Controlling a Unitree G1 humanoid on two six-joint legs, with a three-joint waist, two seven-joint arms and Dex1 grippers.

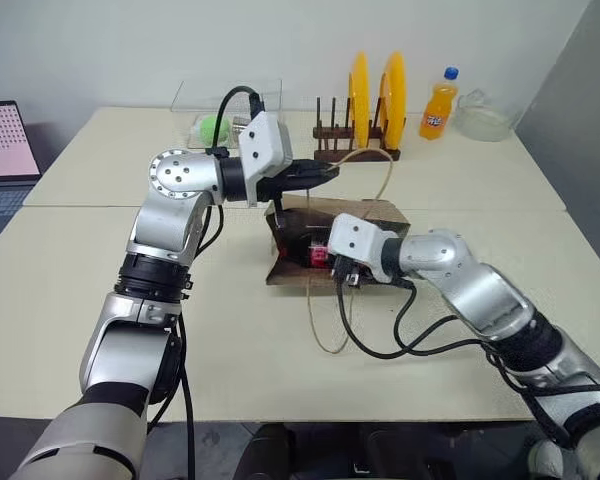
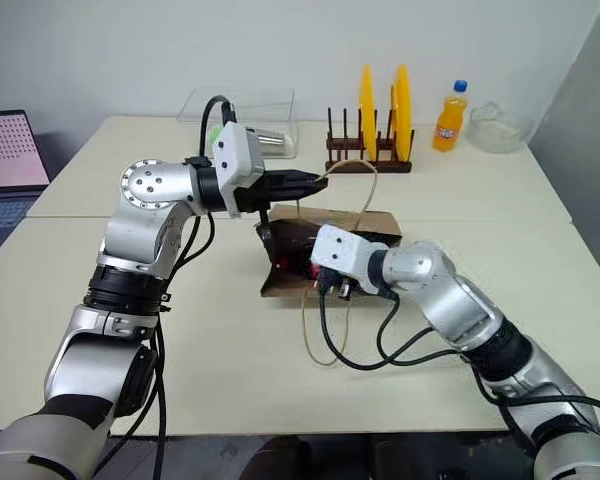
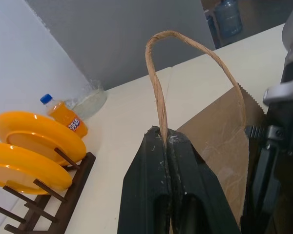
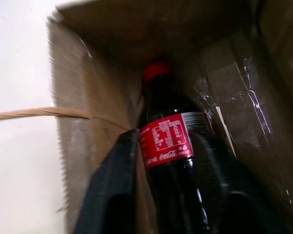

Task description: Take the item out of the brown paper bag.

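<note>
Lying on its side near the middle of the table (image 1: 100,300), the brown paper bag (image 1: 375,215) has its mouth facing the robot, which looks deliberate: the left gripper (image 3: 162,142) is pinched shut on one looped handle (image 3: 158,87) and holds it up, so the mouth gapes. Inside lies the item (image 4: 168,141), a dark bottle with a red label and red cap. The right gripper (image 4: 163,170) is in the mouth, fingers (image 4: 112,185) parted either side of the bottle but not yet clamped, I'd judge

Bag (image 1: 380,215) mouth open (handle (image 1: 325,300) loops across front).
</note>
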